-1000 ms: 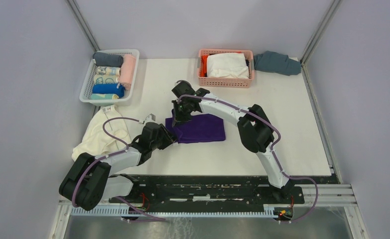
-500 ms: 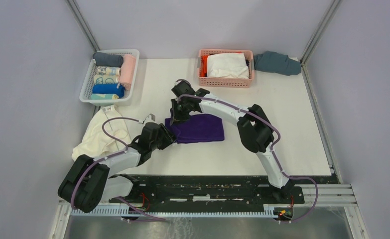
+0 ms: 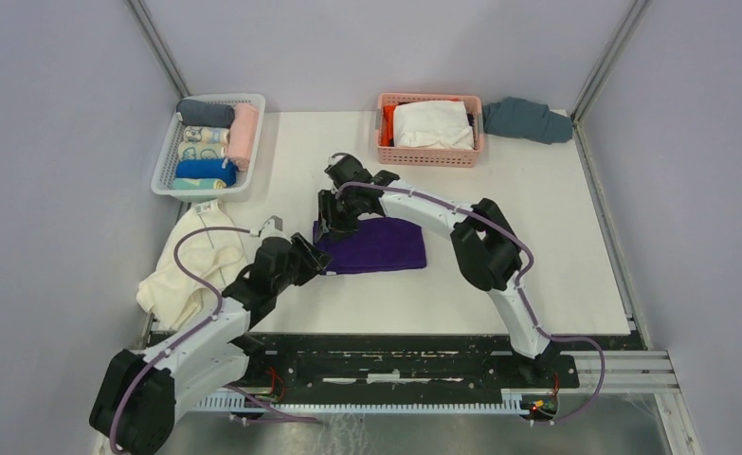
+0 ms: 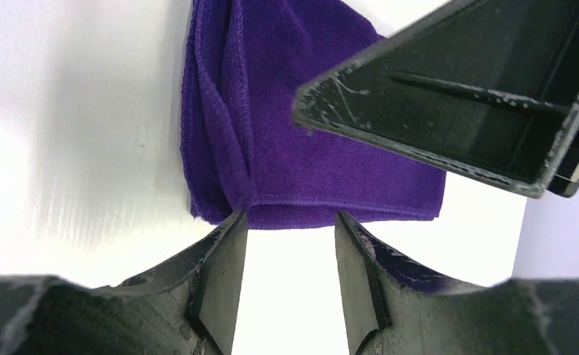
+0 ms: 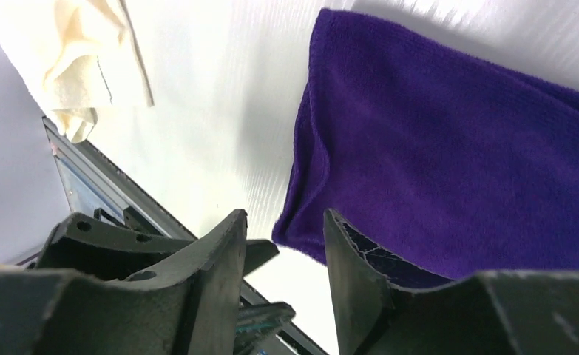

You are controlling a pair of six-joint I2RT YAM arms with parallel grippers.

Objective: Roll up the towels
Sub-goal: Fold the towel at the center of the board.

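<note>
Crumpled cream-white cloth towel [image 3: 189,263] lay at the near left edge of the white table [image 3: 556,246]. Left gripper [image 4: 290,222] stood at the near left corner of the folded deep purple cloth towel [image 3: 378,245], fingers apart, gripping nothing. Right gripper [image 5: 282,218] hung over its far left corner, fingers likewise apart

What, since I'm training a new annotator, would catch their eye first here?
The deep purple towel, folded flat in the middle of the white table, stands out, with the left gripper and right gripper both open at its left end. A crumpled cream towel lies at the table's left edge, a white basket of rolled towels beyond it.
</note>
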